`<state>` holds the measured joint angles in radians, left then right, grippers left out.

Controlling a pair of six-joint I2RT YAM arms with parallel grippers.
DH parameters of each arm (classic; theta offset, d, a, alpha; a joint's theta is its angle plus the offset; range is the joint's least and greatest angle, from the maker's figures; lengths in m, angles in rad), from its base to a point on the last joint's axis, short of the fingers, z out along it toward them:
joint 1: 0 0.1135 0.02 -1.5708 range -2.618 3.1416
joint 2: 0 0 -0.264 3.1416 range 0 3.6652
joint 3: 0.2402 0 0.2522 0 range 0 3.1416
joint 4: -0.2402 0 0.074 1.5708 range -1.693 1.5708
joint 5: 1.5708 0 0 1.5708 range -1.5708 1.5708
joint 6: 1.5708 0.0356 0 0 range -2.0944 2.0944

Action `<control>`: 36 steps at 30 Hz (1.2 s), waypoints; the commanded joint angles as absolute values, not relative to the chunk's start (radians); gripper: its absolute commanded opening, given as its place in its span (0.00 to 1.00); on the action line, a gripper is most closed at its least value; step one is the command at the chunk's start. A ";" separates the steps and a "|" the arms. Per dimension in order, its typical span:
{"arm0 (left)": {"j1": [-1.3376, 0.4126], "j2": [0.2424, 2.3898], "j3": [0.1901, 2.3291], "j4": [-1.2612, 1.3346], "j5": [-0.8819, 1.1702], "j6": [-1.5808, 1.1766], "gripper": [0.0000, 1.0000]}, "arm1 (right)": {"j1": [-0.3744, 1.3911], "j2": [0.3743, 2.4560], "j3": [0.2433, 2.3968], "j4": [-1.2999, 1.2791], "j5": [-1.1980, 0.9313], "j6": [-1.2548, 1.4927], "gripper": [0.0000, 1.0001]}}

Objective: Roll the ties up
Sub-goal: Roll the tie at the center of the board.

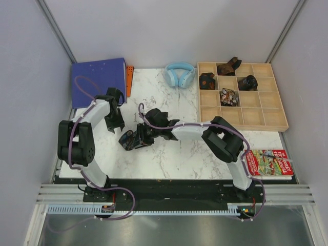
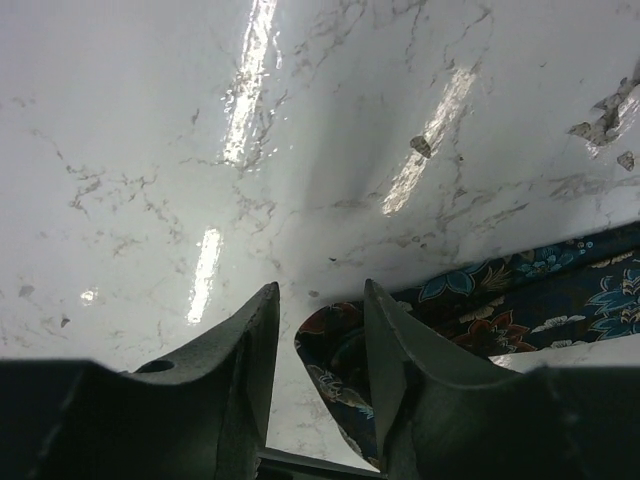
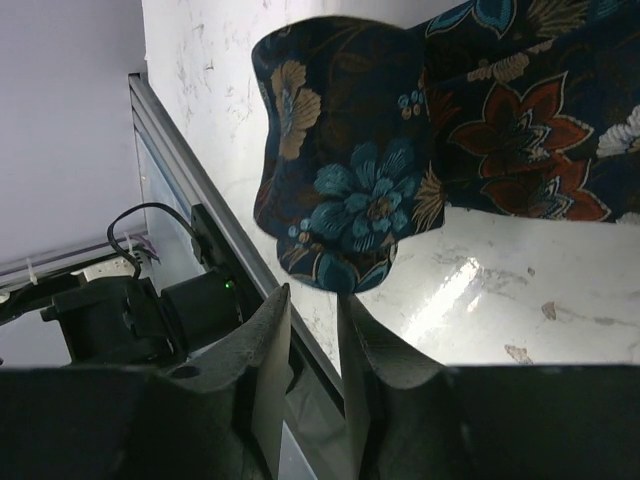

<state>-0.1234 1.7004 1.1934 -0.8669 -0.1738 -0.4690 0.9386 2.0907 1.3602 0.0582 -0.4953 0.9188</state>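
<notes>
The soft, limp tie (image 3: 350, 190) wants pinching at its folded end, between the parted left fingers (image 2: 250, 350); right fingers (image 3: 262, 350) nearly together, grip unclear.

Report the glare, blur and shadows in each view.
Top view: even light, only faint shadows. Left wrist view: white glare streaks on the table, the near left fingers blurred. Right wrist view: the tie sharp, the right fingers dark and soft.

A white marble tabletop (image 1: 169, 154) carries a blue board (image 1: 97, 79) at its far left, an orange perforated strip (image 1: 129, 79) just beside it. Light-blue headphones (image 1: 179, 74) lie at the far edge — next to a wooden compartment tray (image 1: 256, 115). A red illustrated book (image 1: 269, 163) sits near right.
</notes>
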 commanded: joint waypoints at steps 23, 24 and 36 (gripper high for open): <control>-0.160 1.766 1.132 -0.802 0.164 -0.368 0.41 | 0.851 2.279 1.407 0.406 -0.677 0.942 0.34; -0.160 1.767 1.137 -0.808 0.169 -0.374 0.41 | 0.850 2.279 1.396 0.437 -0.673 0.960 0.34; -0.124 1.804 1.137 -0.787 0.373 -0.434 0.46 | 0.861 2.296 1.256 0.857 -0.539 1.146 0.34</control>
